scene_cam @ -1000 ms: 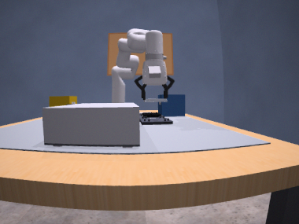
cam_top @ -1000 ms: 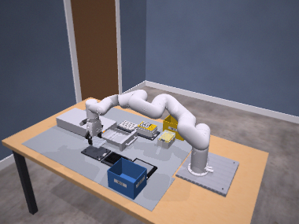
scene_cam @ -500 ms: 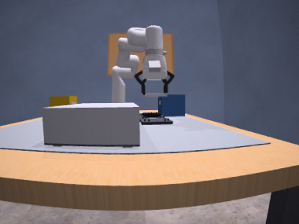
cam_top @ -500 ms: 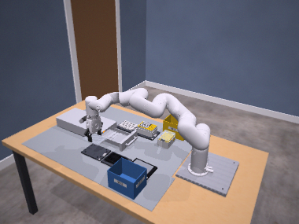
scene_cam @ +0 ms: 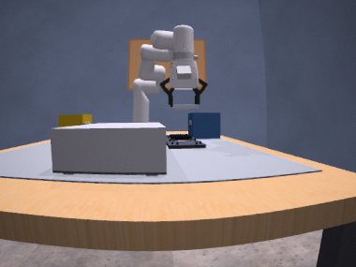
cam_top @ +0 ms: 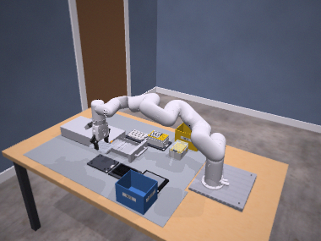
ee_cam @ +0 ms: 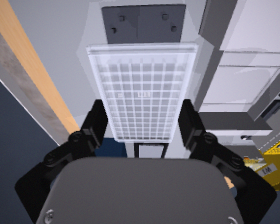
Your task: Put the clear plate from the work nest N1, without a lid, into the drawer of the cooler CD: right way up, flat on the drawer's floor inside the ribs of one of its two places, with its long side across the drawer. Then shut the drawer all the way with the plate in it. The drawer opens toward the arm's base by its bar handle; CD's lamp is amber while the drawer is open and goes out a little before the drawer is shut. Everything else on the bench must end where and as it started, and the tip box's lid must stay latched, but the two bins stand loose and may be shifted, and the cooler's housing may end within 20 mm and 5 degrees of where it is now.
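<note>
My gripper point(ee_cam: 142, 108) is shut on the clear plate point(ee_cam: 141, 92), a see-through well plate without a lid, held by its long sides. In the exterior view the plate point(scene_cam: 185, 106) hangs level between the fingers, well above the bench. The empty black nest N1 point(cam_top: 102, 163) lies below and behind the plate and also shows in the wrist view point(ee_cam: 143, 22). The grey cooler CD point(cam_top: 86, 131) stands beside the gripper point(cam_top: 98, 145). Its drawer point(cam_top: 127, 146) is pulled out toward the arm's base, and its pale floor shows at the right of the wrist view point(ee_cam: 240, 90).
A blue bin point(cam_top: 137, 191) stands at the mat's front edge and a yellow bin point(cam_top: 186, 134) near the arm's base. Racks and boxes point(cam_top: 158, 139) sit in a row right of the drawer. More black nests point(cam_top: 122, 170) lie beside N1.
</note>
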Tool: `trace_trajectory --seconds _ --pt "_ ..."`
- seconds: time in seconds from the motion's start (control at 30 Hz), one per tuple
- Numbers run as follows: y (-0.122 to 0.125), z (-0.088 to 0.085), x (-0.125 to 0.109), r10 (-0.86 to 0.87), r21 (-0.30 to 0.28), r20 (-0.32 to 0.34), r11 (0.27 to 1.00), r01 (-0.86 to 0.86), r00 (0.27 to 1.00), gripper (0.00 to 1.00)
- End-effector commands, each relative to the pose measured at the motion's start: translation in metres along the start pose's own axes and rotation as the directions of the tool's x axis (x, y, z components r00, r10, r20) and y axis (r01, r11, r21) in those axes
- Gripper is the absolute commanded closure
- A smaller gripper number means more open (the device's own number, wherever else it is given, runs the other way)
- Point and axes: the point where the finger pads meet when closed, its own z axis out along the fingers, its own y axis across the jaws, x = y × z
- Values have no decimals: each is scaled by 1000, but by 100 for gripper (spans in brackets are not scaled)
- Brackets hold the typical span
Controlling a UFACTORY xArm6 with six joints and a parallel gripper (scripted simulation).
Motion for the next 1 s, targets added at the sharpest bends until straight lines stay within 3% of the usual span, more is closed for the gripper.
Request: trace_trajectory --seconds 0.0,0.47,0.97 --pt "0 -12 1 0 2 -6 1000 0 1000 100" --pt "0 -16 1 0 2 -6 1000 0 1000 100" --pt "33 -16 -8 -420 -1 -6 908 420 908 100"
